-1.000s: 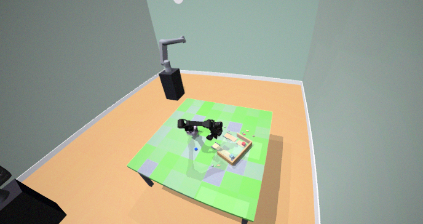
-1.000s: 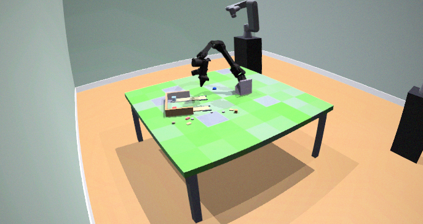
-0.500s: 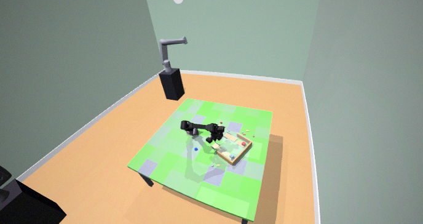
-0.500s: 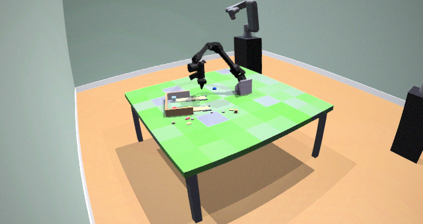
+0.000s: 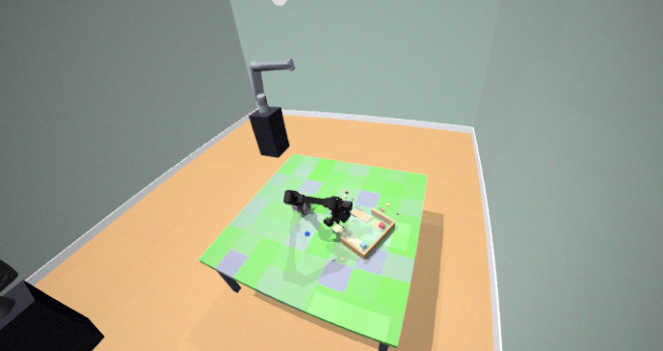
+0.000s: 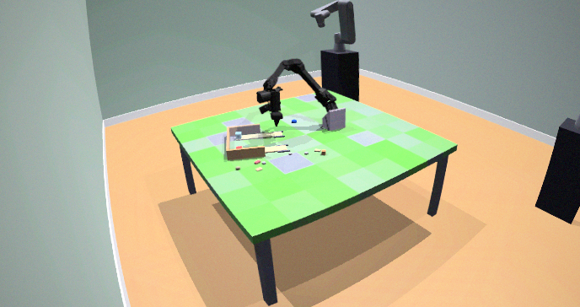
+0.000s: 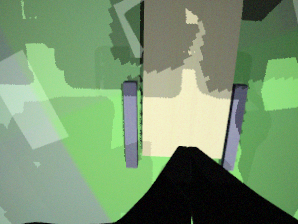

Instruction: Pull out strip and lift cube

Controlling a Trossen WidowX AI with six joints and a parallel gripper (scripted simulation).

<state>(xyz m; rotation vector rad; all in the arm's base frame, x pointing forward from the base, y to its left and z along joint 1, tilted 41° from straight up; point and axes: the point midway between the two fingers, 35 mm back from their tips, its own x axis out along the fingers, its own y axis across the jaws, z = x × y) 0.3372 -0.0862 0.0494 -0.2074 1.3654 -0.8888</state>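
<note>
- Your pincer [image 6: 276, 123] hangs pointing straight down above the near end of one cream strip [image 6: 265, 137]. Its fingers are pressed together with nothing between them.
- In the wrist view the fingers form one dark wedge at 6 o'clock. The end of that strip [image 7: 182, 119] lies just past their tip, toward 12 o'clock.
- Two small grey-blue bars flank that strip end: one [image 7: 131, 123] at 9 o'clock, the other [image 7: 234, 125] at 3 o'clock.
- In the exterior view the strip runs from under the pincer into the open-sided wooden tray [image 6: 244, 152], toward 9 o'clock. A light blue cube [image 6: 238, 135] sits on its far end inside the tray; you cannot read a label at this size.
- A second strip [image 6: 276, 149] lies beside the first, nearer the camera, and a red cube [image 6: 238, 147] sits inside the tray on that side.
- Whether either strip is whole cannot be told from these views.
- A small blue piece [image 6: 294, 121] lies on the table [image 6: 320, 191] at 3 o'clock from the pincer, apart from both strips.
- Small coloured bits [image 6: 258, 162] lie scattered on the table near the tray.
</note>
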